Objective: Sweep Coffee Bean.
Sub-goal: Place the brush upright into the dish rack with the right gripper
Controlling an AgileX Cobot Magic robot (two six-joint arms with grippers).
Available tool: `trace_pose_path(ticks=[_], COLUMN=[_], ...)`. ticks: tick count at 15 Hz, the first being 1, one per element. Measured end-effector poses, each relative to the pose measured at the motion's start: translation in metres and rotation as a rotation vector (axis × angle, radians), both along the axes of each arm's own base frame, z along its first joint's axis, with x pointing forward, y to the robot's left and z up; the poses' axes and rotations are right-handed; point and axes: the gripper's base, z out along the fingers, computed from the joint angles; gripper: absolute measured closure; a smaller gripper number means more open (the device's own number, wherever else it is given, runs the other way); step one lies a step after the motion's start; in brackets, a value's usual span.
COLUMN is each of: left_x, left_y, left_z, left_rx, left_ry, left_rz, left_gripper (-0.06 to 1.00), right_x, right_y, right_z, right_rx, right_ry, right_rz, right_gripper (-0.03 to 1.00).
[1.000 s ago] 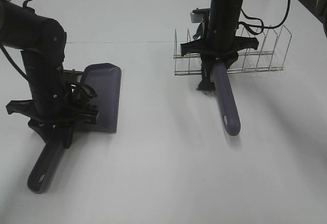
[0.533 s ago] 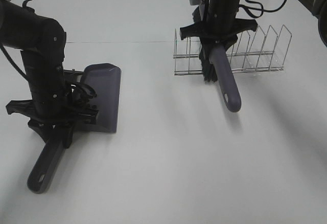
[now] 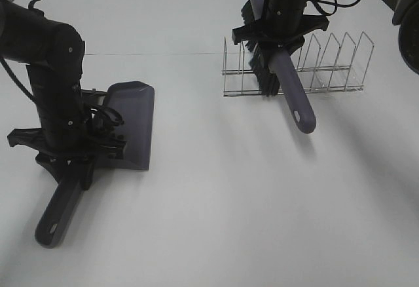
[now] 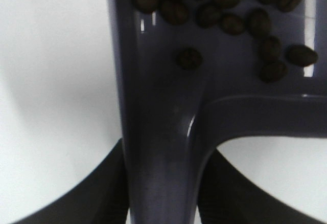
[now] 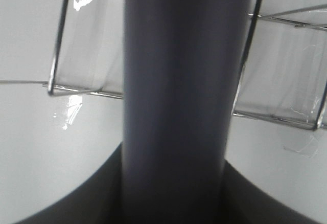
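Observation:
The coffee beans (image 4: 225, 9) lie as a loose cluster inside the grey-purple dustpan (image 3: 133, 124), near where its handle (image 4: 163, 147) joins; I cannot make them out in the exterior view. My left gripper (image 3: 71, 159) is shut on the dustpan handle, and the pan rests flat on the table. My right gripper (image 3: 275, 38) is shut on the brush handle (image 3: 294, 100), which also shows in the right wrist view (image 5: 184, 81). It holds the brush in the air with its black bristles (image 3: 262, 71) over the left end of the wire rack (image 3: 334, 64).
The wire rack stands on the white table at the back right, and its wires show in the right wrist view (image 5: 59, 40). The dustpan handle's free end (image 3: 54, 221) points toward the table's front left.
My right gripper has lifted the brush off the table and carried it up and back over the wire rack. The left arm and dustpan have not moved.

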Motion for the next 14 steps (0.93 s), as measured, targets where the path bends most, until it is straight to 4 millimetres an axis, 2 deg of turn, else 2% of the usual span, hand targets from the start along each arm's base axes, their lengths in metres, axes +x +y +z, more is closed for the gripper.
trace_pose_path(ticks=[4, 6, 7, 8, 10, 11, 12, 14], left_x=[0.000, 0.000, 0.000, 0.000, 0.000, 0.000, 0.000, -0.001], left_y=[0.000, 0.000, 0.000, 0.000, 0.000, 0.000, 0.000, 0.000], left_z=[0.000, 0.000, 0.000, 0.000, 0.000, 0.000, 0.000, 0.000], left_rx=[0.000, 0.001, 0.001, 0.002, 0.002, 0.002, 0.002, 0.003], left_ry=[0.001, 0.003, 0.003, 0.006, 0.006, 0.006, 0.006, 0.007], left_rz=[0.000, 0.000, 0.000, 0.000, 0.000, 0.000, 0.000, 0.000], left_gripper=[0.61, 0.61, 0.61, 0.61, 0.61, 0.61, 0.61, 0.61], right_x=[0.002, 0.001, 0.000, -0.003, -0.009, -0.014, -0.021, -0.037], right_y=[-0.001, -0.001, -0.001, -0.002, -0.004, -0.005, -0.006, -0.010], right_z=[-0.020, -0.021, -0.013, 0.019, 0.057, 0.066, 0.067, 0.054], right_rx=[-0.028, -0.024, -0.019, -0.003, 0.012, 0.016, 0.014, -0.005], right_ry=[0.030, 0.037, 0.025, -0.031, -0.101, -0.112, -0.090, -0.004], right_rz=[0.007, 0.006, 0.005, 0.005, 0.021, 0.034, 0.042, 0.051], right_gripper=[0.69, 0.70, 0.70, 0.70, 0.70, 0.70, 0.70, 0.70])
